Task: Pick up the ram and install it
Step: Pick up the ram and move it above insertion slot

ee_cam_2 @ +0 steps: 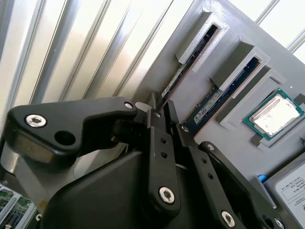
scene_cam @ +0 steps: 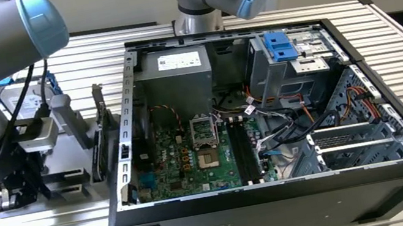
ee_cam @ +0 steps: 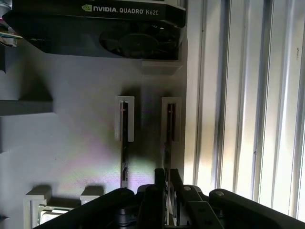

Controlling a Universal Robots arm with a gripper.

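Observation:
The ram (ee_cam_2: 177, 78) stands on edge in the outermost slot of a grey parts holder (ee_cam_2: 190, 109); the first wrist view shows the same ram (ee_cam: 168, 129) as a thin dark strip. My gripper (ee_cam_2: 161, 106) sits around the middle of that stick, its black fingers (ee_cam_2: 172, 114) pressed to either face with almost no gap. The gripper (ee_cam: 167, 177) straddles the stick in both wrist views. In the exterior view my gripper (scene_cam: 10, 197) is low over the holder (scene_cam: 68, 155), at the exterior view's left of the open computer case (scene_cam: 283, 198).
A second blue memory stick (ee_cam_2: 209, 102) stands in the neighbouring slot. A silver processor (ee_cam_2: 274, 114) and a hard drive (ee_cam_2: 290, 186) lie beyond it, and a graphics card (ee_cam: 119, 33) is at the holder's far end. The case's motherboard (scene_cam: 193, 158) has long black slots (scene_cam: 242, 152).

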